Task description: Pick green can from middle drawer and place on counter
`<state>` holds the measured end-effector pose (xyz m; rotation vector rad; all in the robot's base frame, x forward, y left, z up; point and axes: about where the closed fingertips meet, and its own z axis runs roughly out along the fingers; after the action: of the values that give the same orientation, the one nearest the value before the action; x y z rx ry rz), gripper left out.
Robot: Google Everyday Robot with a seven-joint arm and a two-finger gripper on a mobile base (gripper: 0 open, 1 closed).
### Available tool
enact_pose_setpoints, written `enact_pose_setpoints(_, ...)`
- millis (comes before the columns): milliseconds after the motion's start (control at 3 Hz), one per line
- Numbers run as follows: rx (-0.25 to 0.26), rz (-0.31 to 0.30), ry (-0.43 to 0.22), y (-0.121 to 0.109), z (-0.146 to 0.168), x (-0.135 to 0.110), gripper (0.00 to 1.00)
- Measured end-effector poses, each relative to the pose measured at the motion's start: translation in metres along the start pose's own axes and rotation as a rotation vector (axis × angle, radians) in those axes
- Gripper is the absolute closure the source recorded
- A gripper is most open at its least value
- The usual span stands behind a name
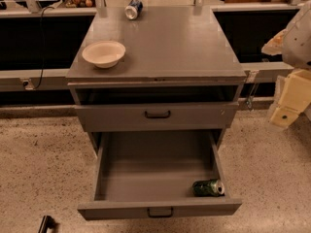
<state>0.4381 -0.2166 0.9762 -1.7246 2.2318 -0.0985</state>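
The green can (208, 187) lies on its side in the front right corner of the middle drawer (146, 174), which is pulled wide open. The can's silver end faces right. The counter (165, 42) is the grey cabinet top above the drawer. My gripper (286, 106) is a cream-coloured part at the right edge of the view. It is beside the cabinet's right side, above the height of the counter. It is well above and to the right of the can and holds nothing that I can see.
A beige bowl (103, 53) sits at the counter's front left. A blue-and-silver can (132, 8) lies at its back edge. A shut drawer (156, 114) with a dark handle is above the open one. A speckled floor (43, 169) surrounds the cabinet. A dark object (46, 224) is at the bottom left.
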Motion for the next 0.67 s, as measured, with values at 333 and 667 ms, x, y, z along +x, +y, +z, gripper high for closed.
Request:
enact_pose_setpoints(333,0.0,0.0,0.0,0.0,0.0,0.0,0.0)
enact_pose_setpoints(667,-0.078,0.022,0.025,-0.004,0.052,0.006,0.0)
